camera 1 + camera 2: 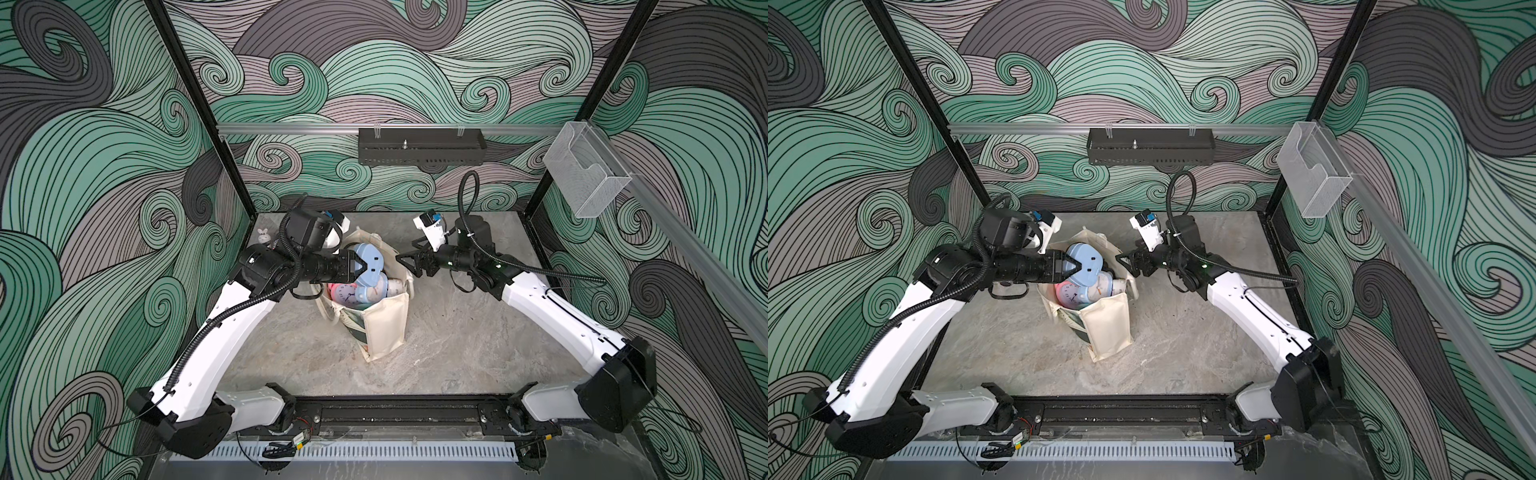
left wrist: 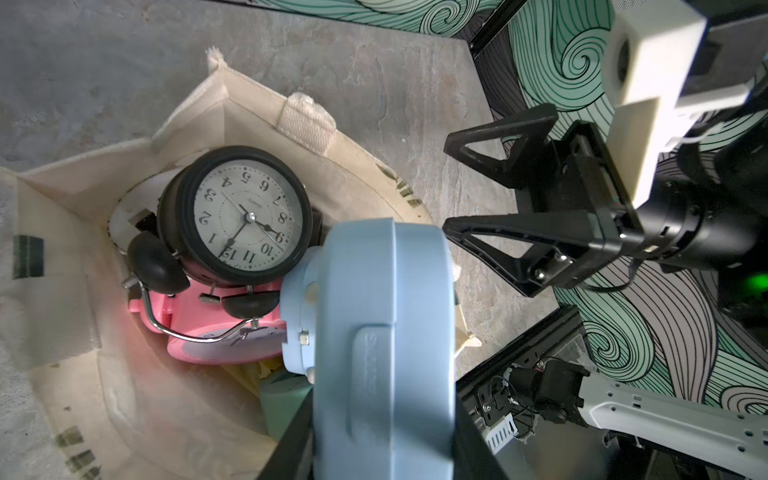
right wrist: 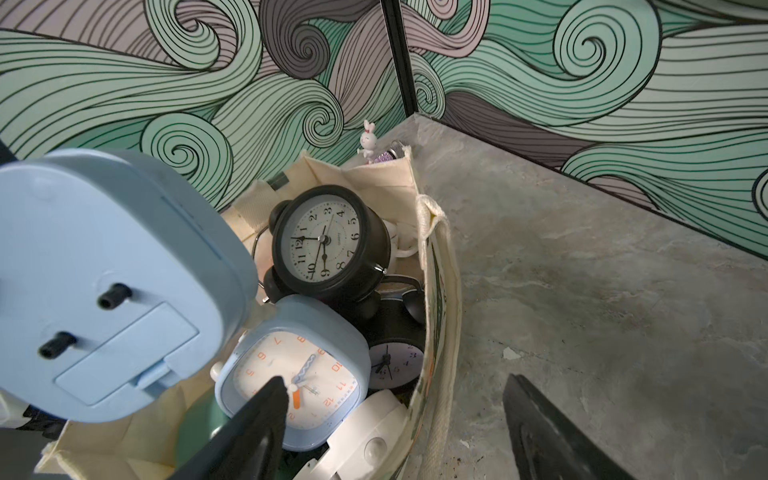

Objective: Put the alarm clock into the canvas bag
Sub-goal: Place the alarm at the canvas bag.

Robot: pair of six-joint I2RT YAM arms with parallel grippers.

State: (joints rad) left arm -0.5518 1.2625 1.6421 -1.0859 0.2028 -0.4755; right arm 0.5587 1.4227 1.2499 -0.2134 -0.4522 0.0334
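Plainly, the left jaws, reaching in from nine o'clock, are clamping the pale blue alarm clock (image 1: 373,256) by its edge and holding it over the mouth of the canvas bag (image 1: 386,328), not yet inside it. The bag is standing at the middle of the tabletop (image 1: 457,332), and it is already brimming. A black twin-bell clock (image 2: 235,216) is lying on a pink clock (image 2: 183,320), with a small blue square clock (image 3: 299,374) and a white clock (image 3: 365,432) crowding beside them. That crowding is the main risk, I judge: a clock let go here may be landing on the heap rather than sinking in, then rocking over the soft rim onto the tabletop. Pushing it down could be tipping the unsupported bag. At three o'clock the right jaws are gaping wide, seemingly straddling the bag's wall. If they are closing off-target, they may be missing the canvas, tugging the bag over, or knocking the held clock.
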